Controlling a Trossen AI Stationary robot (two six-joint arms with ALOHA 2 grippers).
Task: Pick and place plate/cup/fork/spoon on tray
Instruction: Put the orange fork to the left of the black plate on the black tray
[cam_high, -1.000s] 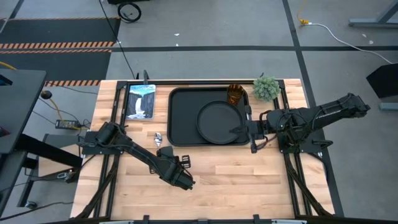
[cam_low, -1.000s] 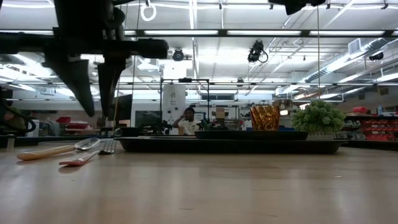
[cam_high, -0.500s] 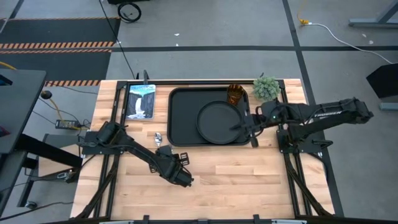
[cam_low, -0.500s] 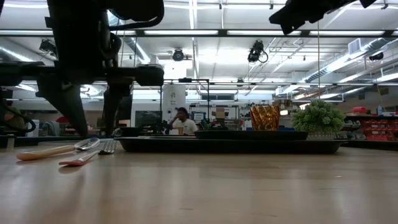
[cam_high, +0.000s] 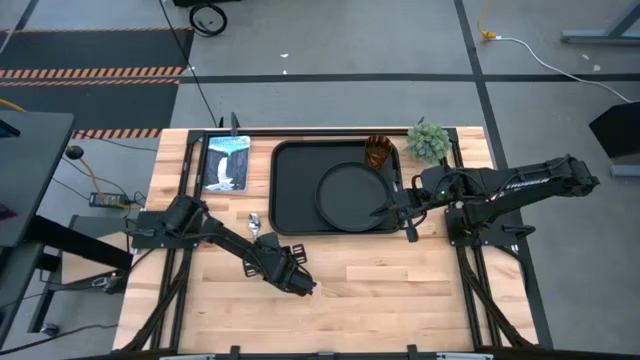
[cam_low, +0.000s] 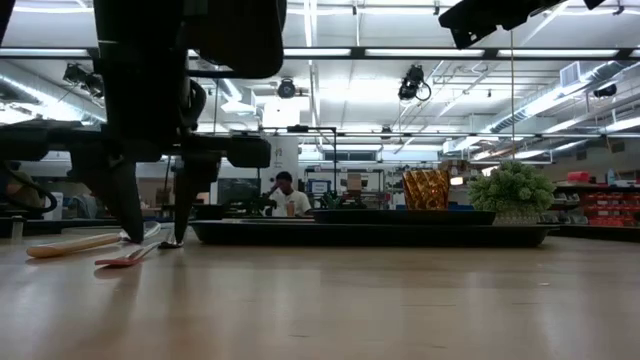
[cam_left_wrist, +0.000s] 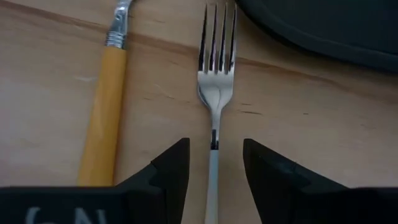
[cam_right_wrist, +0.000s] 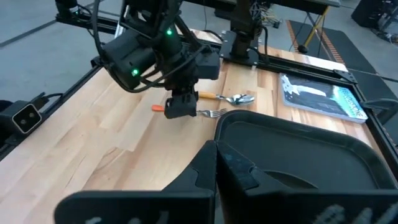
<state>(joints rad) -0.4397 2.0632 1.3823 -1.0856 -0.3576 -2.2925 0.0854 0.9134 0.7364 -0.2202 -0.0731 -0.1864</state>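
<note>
Since the earlier frames my left gripper (cam_high: 296, 283) has come lower toward the table, while the right gripper (cam_high: 388, 209) stays over the near right corner of the tray (cam_high: 290, 190); from the high view I see the plate (cam_high: 350, 194) lying in the tray on its right side, the cup (cam_high: 378, 152) in the tray's far right corner, and the plant (cam_high: 428, 141) just beside that corner on the wood; the spoon (cam_high: 254, 222) shows its bowl left of the tray.

From the low view, the left gripper's fingers (cam_low: 125, 205) reach down almost to the table, over the fork (cam_low: 135, 253) and the spoon (cam_low: 85, 241); the cup (cam_low: 426, 188) stands on the tray (cam_low: 370, 233).

From the left wrist view, the fingers stand narrowly apart on both sides of the fork (cam_left_wrist: 214, 93) handle, holding nothing yet; the spoon (cam_left_wrist: 106, 109) handle lies beside it.

From the right wrist view, the right fingers look closed together over the tray (cam_right_wrist: 292, 149); the fork (cam_right_wrist: 208, 113) lies just under the left gripper (cam_right_wrist: 181, 107).
</note>
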